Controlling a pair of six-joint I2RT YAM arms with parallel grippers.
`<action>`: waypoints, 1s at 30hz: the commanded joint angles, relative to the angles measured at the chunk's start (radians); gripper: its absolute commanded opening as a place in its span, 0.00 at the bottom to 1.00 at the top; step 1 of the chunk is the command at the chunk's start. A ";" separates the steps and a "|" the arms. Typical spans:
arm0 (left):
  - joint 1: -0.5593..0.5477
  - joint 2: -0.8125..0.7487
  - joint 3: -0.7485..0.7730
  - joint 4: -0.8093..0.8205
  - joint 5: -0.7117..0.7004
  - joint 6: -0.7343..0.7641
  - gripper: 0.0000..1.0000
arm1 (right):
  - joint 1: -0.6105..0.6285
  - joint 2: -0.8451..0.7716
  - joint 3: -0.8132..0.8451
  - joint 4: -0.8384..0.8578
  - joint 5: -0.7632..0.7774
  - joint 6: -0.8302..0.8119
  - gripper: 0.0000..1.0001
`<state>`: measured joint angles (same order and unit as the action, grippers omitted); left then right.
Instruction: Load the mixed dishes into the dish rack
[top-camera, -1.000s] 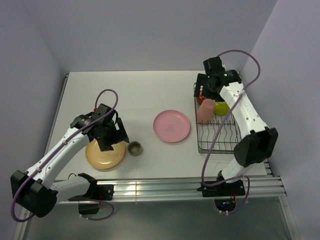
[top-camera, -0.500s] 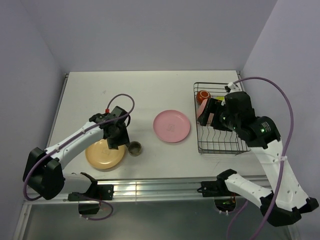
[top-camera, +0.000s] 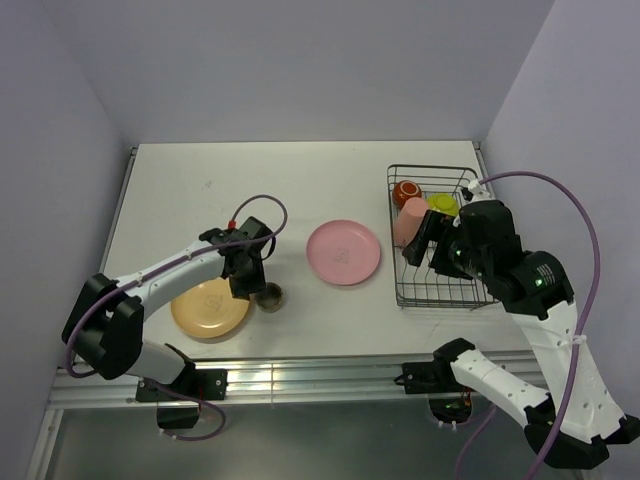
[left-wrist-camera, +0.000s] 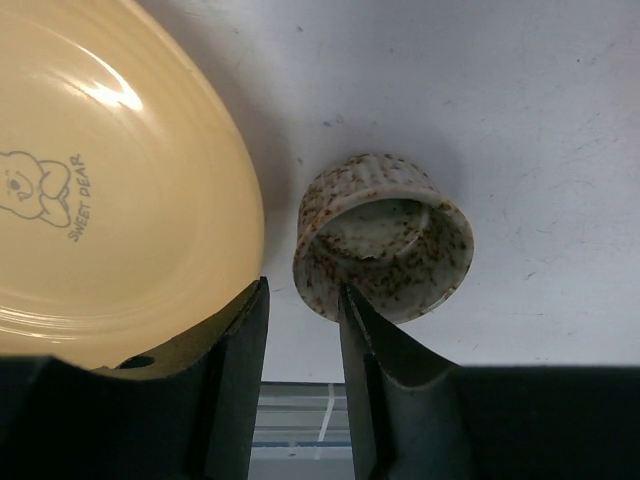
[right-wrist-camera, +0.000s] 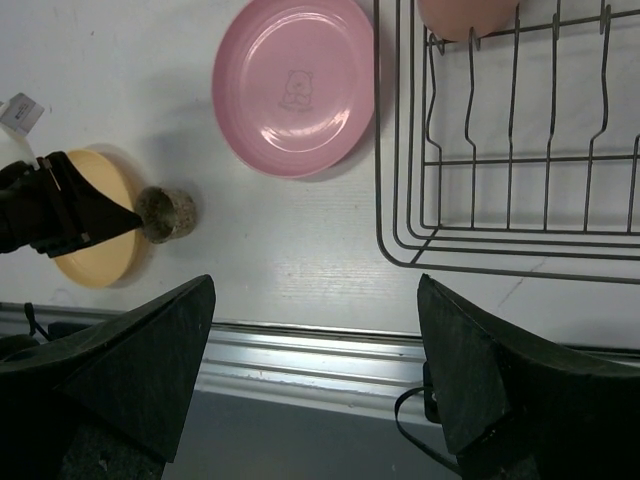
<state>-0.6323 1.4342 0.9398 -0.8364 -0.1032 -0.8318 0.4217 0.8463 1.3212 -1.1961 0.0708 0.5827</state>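
Note:
A small speckled grey-beige cup (top-camera: 270, 296) (left-wrist-camera: 385, 250) (right-wrist-camera: 167, 213) stands upright just right of the pale orange plate (top-camera: 208, 308) (left-wrist-camera: 110, 200) (right-wrist-camera: 95, 255). My left gripper (top-camera: 262, 287) (left-wrist-camera: 300, 295) straddles the cup's near wall. One finger is inside the rim and the other is outside, with a gap of table still showing, so it is open but narrow. The pink plate (top-camera: 343, 252) (right-wrist-camera: 295, 85) lies mid-table. In the dish rack (top-camera: 440, 296) (right-wrist-camera: 377, 150) sit the salmon tumbler (top-camera: 410, 220) (right-wrist-camera: 465, 15), the red-brown mug (top-camera: 405, 192) and the lime-green bowl (top-camera: 443, 204). My right gripper (top-camera: 428, 245) (right-wrist-camera: 315, 285) hangs wide open and empty above the rack's left front.
An aluminium rail (top-camera: 330, 375) (right-wrist-camera: 300, 350) runs along the table's near edge. Purple-grey walls close in the back and both sides. The left arm's black wrist (right-wrist-camera: 50, 205) lies over the orange plate.
My left gripper moved right from over the orange plate to the cup, and its jaws narrowed. My right arm pulled back from the rack's far end toward the near side.

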 joint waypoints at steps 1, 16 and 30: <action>-0.021 0.009 0.005 0.034 -0.009 -0.003 0.40 | 0.003 -0.018 0.016 -0.014 0.026 0.011 0.89; -0.052 0.081 -0.015 0.099 -0.016 0.002 0.11 | 0.005 -0.029 0.009 -0.033 0.004 0.020 0.88; -0.049 0.003 0.752 -0.115 0.277 -0.012 0.00 | 0.000 0.103 0.067 0.136 -0.472 0.098 0.89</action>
<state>-0.6842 1.4994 1.5650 -0.9455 -0.0059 -0.8108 0.4221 0.9302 1.3392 -1.1870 -0.1925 0.6277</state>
